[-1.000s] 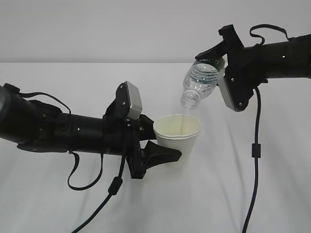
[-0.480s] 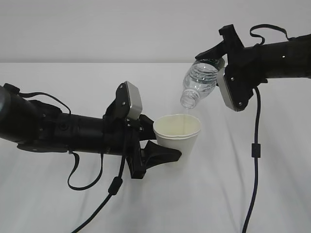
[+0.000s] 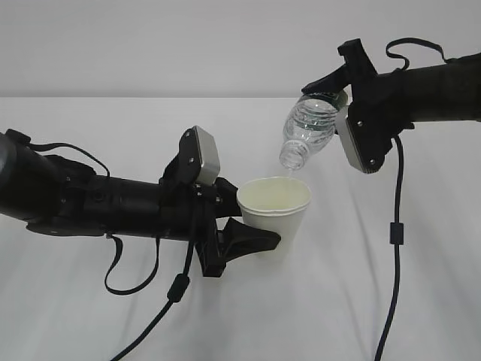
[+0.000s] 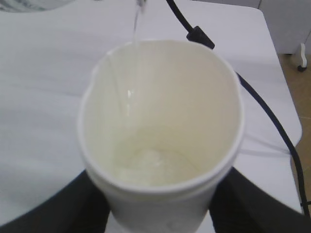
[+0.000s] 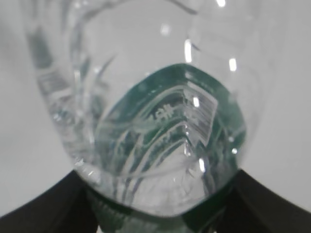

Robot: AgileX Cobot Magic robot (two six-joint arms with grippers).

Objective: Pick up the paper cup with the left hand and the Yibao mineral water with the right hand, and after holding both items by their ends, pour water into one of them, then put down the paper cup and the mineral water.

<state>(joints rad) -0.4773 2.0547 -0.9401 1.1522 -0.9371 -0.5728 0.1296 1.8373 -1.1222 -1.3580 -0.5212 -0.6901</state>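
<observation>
The white paper cup [image 3: 275, 213] is off the table, tilted slightly, near the table's middle, held low on its body by my left gripper [image 3: 252, 229]. From the left wrist its cream inside [image 4: 160, 121] fills the view, with a little water at the bottom and a thin stream running down the far wall. Black fingers [image 4: 53, 208] flank its base. The Yibao mineral water [image 3: 308, 129] hangs tilted, mouth down, just above the cup's rim. My right gripper [image 3: 338, 94] is shut on its base end. The right wrist sees the clear ribbed bottle [image 5: 146, 121] with green label showing through.
A white cloth-covered table [image 3: 391, 301] stretches all round. Black cables hang from both arms, one [image 3: 392, 248] down the right side and one [image 3: 161, 308] looping near the front left. A floor edge and a white fixture [image 4: 301, 48] lie beyond the table's right side.
Both arms stay where they were. The thin stream from the bottle's mouth keeps falling into the cup.
</observation>
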